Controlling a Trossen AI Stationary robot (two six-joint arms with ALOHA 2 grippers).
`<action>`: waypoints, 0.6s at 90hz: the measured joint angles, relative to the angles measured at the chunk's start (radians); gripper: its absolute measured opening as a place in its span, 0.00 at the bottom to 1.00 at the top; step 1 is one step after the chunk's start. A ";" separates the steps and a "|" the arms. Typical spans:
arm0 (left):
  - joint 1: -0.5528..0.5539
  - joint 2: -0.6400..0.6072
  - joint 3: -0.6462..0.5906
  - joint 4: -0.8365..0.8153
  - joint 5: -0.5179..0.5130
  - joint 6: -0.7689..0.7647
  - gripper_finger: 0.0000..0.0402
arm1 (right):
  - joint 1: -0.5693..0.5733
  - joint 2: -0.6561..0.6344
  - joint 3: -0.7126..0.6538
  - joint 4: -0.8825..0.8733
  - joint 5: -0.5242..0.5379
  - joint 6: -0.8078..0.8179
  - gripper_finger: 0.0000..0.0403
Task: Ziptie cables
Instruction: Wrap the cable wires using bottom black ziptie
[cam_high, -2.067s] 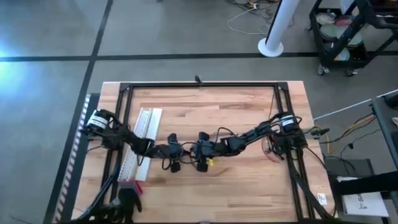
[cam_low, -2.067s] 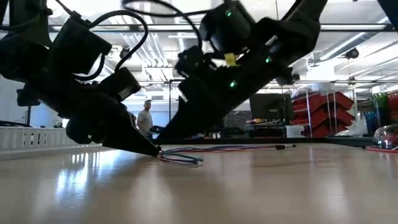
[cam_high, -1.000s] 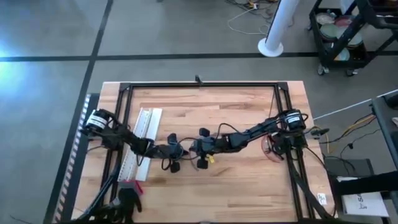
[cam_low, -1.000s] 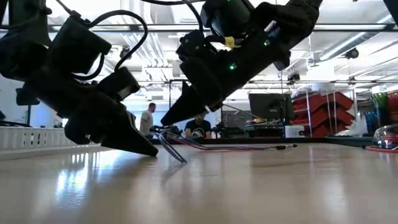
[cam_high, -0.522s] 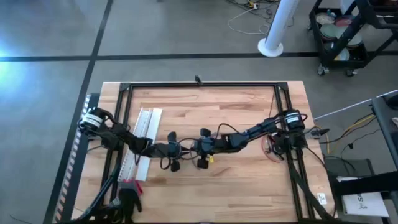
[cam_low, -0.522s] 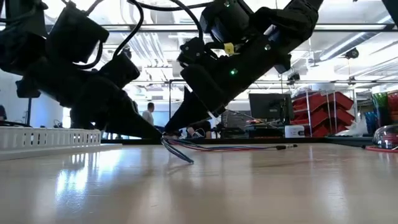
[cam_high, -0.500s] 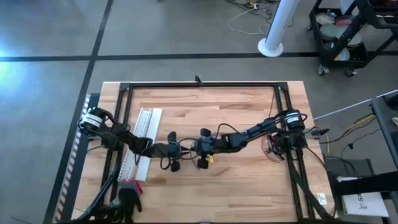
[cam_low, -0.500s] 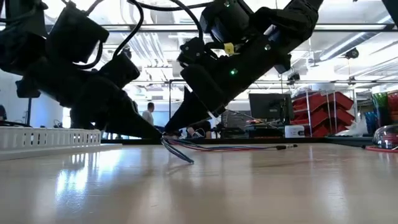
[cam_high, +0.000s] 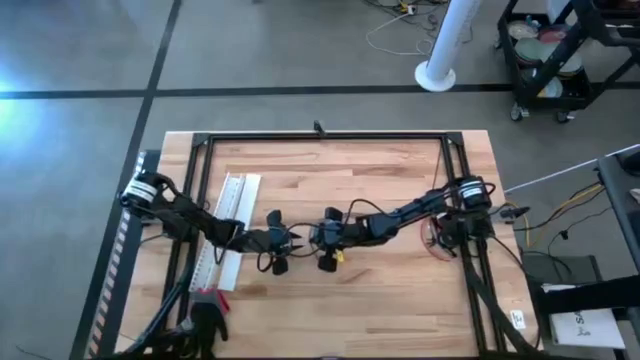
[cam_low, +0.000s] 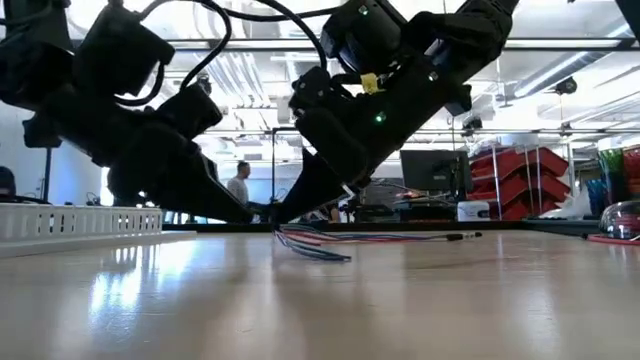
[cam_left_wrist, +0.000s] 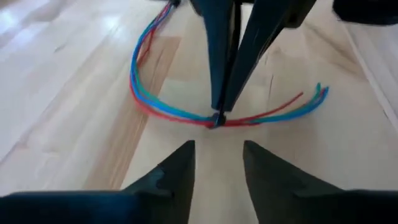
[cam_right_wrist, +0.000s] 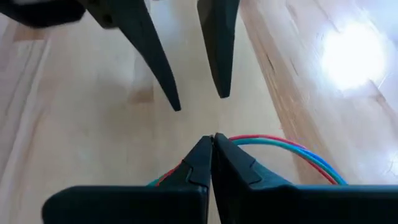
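The cables (cam_left_wrist: 180, 117) are a thin bundle of red, blue and teal wires that curve across the wooden table near its middle. In the low view the cables (cam_low: 325, 246) lie along the tabletop, with their loose ends fanned toward the near edge. My right gripper (cam_right_wrist: 213, 138) is shut on them, and shows in the high view (cam_high: 308, 238) reaching in from the right. My left gripper (cam_left_wrist: 217, 144) is open, facing it just to its left (cam_high: 291, 240), with its fingers short of the wires and touching nothing. My right gripper pinches the bundle between its two fingertips (cam_left_wrist: 221, 74), on the curved stretch (cam_right_wrist: 239, 139) a short way back from the loose ends. The fingers slant down from the table's right and lie across the wires. On both sides of the pinch the wires trail slack onto the table.
A long white slotted strip (cam_high: 228, 225) lies at the table's left, behind my left arm. A black frame (cam_high: 320, 137) runs round the tabletop. A small coil (cam_high: 435, 240) lies near the right arm's base. A person (cam_low: 238, 190) stands in the room beyond.
My left gripper has risen off the tabletop and drawn back a little to the left, so the white strip shows behind it. The cables' loose ends, which stuck down steeply from my right gripper's pinch, have swung toward the right and lie flatter.
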 joint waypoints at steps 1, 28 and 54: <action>-0.001 -0.001 0.000 0.000 0.000 0.000 0.32 | 0.000 -0.001 0.000 0.002 0.000 -0.002 0.00; -0.044 -0.032 0.000 0.014 -0.126 -0.005 0.36 | 0.000 -0.011 0.000 0.003 -0.001 -0.011 0.00; -0.054 0.034 0.001 0.121 -0.150 0.039 0.32 | 0.000 -0.011 0.003 0.002 -0.003 0.008 0.00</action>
